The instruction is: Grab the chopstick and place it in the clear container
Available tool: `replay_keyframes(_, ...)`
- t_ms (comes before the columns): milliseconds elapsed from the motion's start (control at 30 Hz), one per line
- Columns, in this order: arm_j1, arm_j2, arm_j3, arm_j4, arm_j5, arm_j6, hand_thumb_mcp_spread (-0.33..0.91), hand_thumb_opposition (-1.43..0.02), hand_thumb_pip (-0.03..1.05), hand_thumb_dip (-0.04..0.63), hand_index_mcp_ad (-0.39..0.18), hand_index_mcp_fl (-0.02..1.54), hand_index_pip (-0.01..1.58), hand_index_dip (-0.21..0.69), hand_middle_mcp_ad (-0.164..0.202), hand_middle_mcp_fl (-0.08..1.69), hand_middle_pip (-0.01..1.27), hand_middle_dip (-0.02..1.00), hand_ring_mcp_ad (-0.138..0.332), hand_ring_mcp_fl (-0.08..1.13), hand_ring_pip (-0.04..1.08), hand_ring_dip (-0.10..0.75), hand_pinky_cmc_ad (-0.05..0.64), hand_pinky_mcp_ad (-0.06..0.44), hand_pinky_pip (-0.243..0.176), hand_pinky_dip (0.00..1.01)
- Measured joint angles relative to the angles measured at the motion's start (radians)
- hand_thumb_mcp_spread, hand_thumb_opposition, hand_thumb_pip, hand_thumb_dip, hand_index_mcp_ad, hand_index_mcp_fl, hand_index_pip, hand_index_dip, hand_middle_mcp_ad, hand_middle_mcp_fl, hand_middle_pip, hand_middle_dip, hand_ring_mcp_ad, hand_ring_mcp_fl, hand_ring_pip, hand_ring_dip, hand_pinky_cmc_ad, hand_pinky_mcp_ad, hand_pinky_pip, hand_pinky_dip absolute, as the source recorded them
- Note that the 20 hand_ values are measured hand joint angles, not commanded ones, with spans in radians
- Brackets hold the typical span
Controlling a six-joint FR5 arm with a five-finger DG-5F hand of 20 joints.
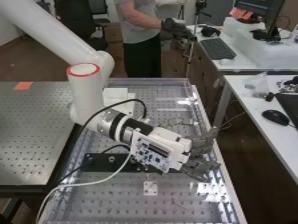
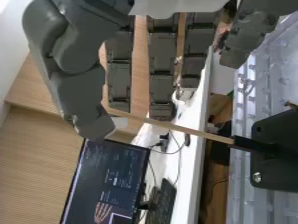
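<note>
Chopstick (image 2: pixel 174 126), slender pale wood, near grey hand (image 1: pixel 197 167)

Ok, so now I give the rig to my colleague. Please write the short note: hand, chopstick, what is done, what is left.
Hand: partly closed, fingers bent, over the bench; no firm grip to be seen.
Chopstick: one end at the black mount, the other near the thumb.
Done: the hand is at the chopstick; whether thumb or fingers already touch it, I cannot tell.
Left: close on the chopstick, free it from the mount, place it in the clear container. Better confirm the container's spot first.
</note>
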State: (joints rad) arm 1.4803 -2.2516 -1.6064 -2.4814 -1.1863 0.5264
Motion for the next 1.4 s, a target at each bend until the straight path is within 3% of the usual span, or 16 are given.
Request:
replay_keyframes(67,0.001,0.001,-0.001,0.004,0.008,-0.007,0.55,-0.79,0.51,0.309,-0.183,0.57,0.71,0.182,0.072,0.83,0.14,0.67,0.101,0.33,0.08,0.300,0.305,0.265,-0.033,0.14)
replay_keyframes(100,0.001,0.001,-0.001,0.004,0.013,-0.010,0.57,-0.79,0.51,0.309,-0.188,0.57,0.72,0.182,0.070,0.84,0.14,0.67,0.084,0.34,0.08,0.300,0.304,0.265,-0.033,0.14)
replay_keyframes(600,-0.009,-0.017,0.025,-0.016,0.019,-0.016,0.60,-0.81,0.46,0.302,-0.211,0.63,0.77,0.182,0.068,0.88,0.14,0.70,0.084,0.39,0.09,0.374,0.304,0.264,-0.037,0.14)
replay_keyframes(867,-0.011,-0.027,0.042,-0.033,0.024,-0.002,0.61,-0.80,0.44,0.291,-0.222,0.60,0.81,0.188,0.068,0.86,0.26,0.71,0.070,0.43,0.08,0.414,0.300,0.265,-0.026,0.14)
replay_keyframes(1400,-0.012,-0.040,0.063,-0.054,0.031,-0.005,0.64,-0.82,0.43,0.293,-0.223,0.63,0.87,0.202,0.072,0.90,0.33,0.72,0.066,0.51,0.09,0.463,0.305,0.265,-0.017,0.14)
